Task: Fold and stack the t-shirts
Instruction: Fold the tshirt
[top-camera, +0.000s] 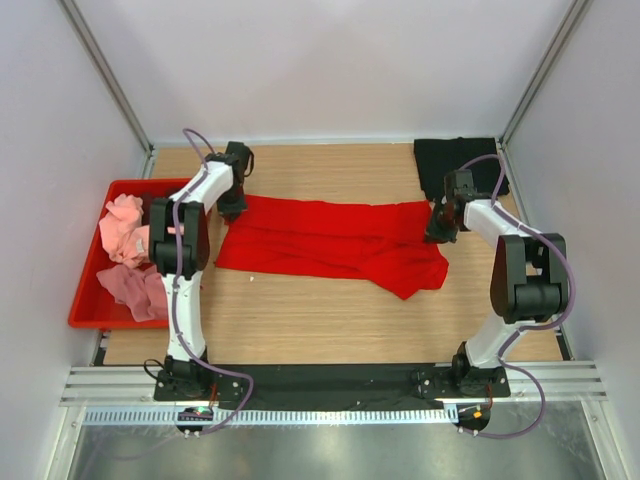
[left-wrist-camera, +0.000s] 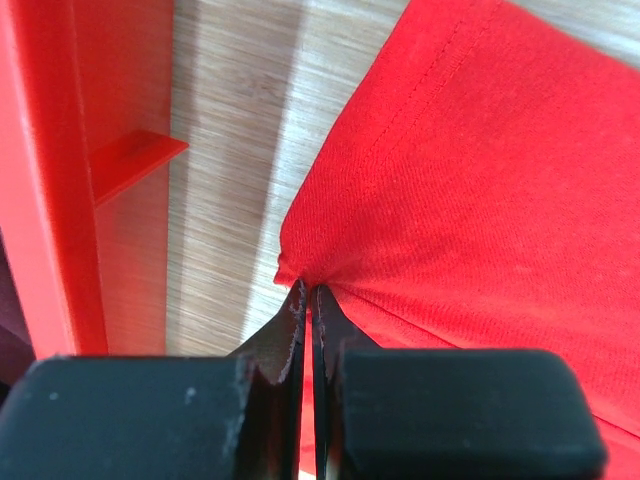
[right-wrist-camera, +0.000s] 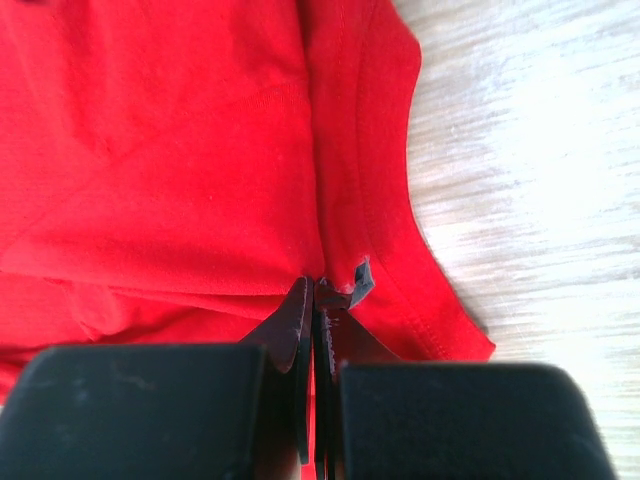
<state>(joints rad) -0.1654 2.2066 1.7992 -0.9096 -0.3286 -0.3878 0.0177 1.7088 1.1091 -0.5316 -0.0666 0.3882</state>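
One bright red cloth t-shirt (top-camera: 330, 240) lies spread across the wooden table (top-camera: 330, 320). The left gripper (left-wrist-camera: 308, 300) is pinched tight on its left edge. The right gripper (right-wrist-camera: 314, 290) is clamped at its collar, beside one small dark tag (right-wrist-camera: 362, 276) too small to read. One black t-shirt (top-camera: 455, 165) sits at the far right corner. Two crumpled pink t-shirts (top-camera: 125, 230) fill the red plastic crate (top-camera: 85, 300).

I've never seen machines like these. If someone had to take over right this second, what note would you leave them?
Left end effector: shut on the left end of the red t-shirt.
Right end effector: shut on the same shirt's right end.
The red t-shirt lies stretched across the table, apparently partly folded.
The black t-shirt sits at the far right corner and looks folded.
The pink shirts lie crumpled in the crate.
Left to do: finish folding the red, stack it, then fold the pink ones.
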